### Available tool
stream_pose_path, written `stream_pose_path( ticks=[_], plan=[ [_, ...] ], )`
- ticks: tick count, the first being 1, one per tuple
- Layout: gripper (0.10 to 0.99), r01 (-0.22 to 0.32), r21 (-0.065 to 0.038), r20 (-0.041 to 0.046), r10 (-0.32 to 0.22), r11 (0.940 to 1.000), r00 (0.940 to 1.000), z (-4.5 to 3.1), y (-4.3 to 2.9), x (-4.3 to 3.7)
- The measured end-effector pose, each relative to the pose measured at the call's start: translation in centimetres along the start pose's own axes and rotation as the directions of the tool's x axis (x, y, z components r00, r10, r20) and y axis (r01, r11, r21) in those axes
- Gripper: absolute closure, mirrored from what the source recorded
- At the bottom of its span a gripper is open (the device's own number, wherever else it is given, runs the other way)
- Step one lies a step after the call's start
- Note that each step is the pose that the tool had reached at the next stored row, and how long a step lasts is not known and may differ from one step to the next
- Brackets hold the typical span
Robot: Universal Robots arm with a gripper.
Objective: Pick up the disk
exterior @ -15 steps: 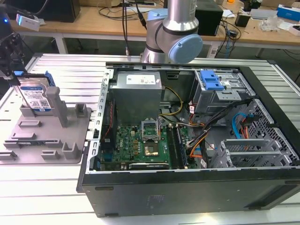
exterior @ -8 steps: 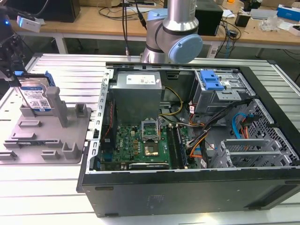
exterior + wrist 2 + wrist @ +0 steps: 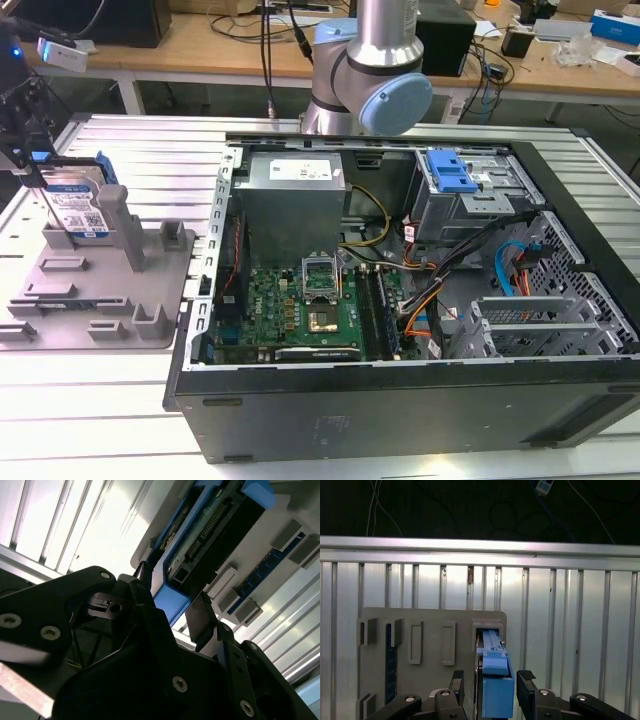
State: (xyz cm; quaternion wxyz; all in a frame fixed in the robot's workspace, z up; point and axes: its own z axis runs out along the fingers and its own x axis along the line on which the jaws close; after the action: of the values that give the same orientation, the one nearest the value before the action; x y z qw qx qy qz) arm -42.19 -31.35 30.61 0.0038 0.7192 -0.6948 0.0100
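Disk (image 3: 495, 695) upright in grey fixture (image 3: 430, 617); we see hand (image 3: 491, 675) spread, fingers (image 3: 526, 680) straddling its blue edges, slim gaps.

One disk (image 3: 78, 208), one grey fixture (image 3: 150, 290), one open computer case (image 3: 400, 420), one pincer (image 3: 491, 680) with two fingers (image 3: 526, 680).

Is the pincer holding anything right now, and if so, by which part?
Nothing is held. The open pincer straddles the blue top edge of the disk, with a gap on each side.
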Motion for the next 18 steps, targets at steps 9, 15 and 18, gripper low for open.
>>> stream_pose_path(
  ticks=[9,15,18],
  plan=[
    [0.694,0.000,0.000,0.0000,0.000,1.0000,1.0000,0.41,0.01,-0.01],
    [0.694,0.000,0.000,0.0000,0.000,1.0000,1.0000,0.53,0.01,-0.01],
    [0.694,0.000,0.000,0.0001,0.000,1.0000,1.0000,0.56,0.01,-0.01]
  ],
)
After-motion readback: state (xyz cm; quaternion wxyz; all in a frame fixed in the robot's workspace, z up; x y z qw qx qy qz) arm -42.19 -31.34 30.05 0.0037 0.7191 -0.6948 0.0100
